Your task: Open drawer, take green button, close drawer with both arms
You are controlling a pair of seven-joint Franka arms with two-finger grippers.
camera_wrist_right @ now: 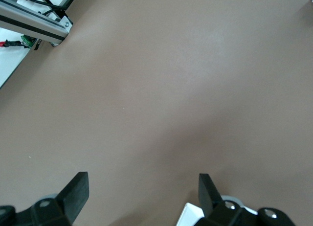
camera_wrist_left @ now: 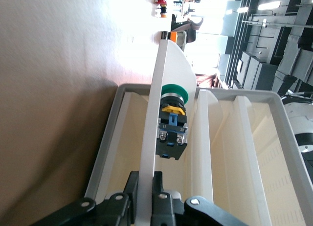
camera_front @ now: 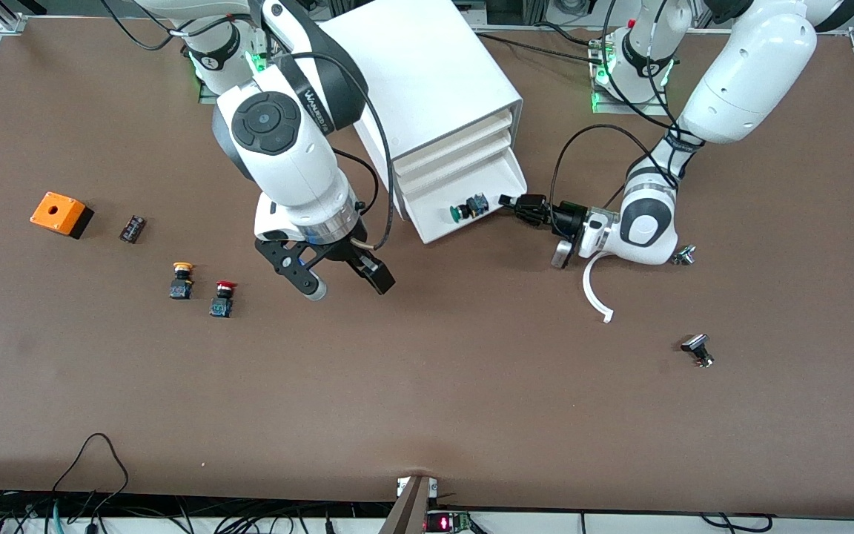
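The white cabinet (camera_front: 427, 74) stands near the arms' bases. Its lowest drawer (camera_front: 502, 176) is pulled out, and the green-capped button (camera_front: 467, 210) lies in it near the front wall. My left gripper (camera_front: 510, 202) is shut on the drawer's thin front wall at the corner toward the left arm's end. In the left wrist view the gripper (camera_wrist_left: 145, 194) clamps that wall (camera_wrist_left: 151, 123), with the button (camera_wrist_left: 172, 128) just inside. My right gripper (camera_front: 348, 286) is open and empty over bare table beside the drawer; its wrist view (camera_wrist_right: 142, 182) shows mostly tabletop.
Yellow-capped (camera_front: 181, 280) and red-capped (camera_front: 222, 298) buttons, a small black part (camera_front: 132, 228) and an orange box (camera_front: 60, 213) lie toward the right arm's end. A white curved strip (camera_front: 594, 291) and a small black part (camera_front: 697, 350) lie toward the left arm's end.
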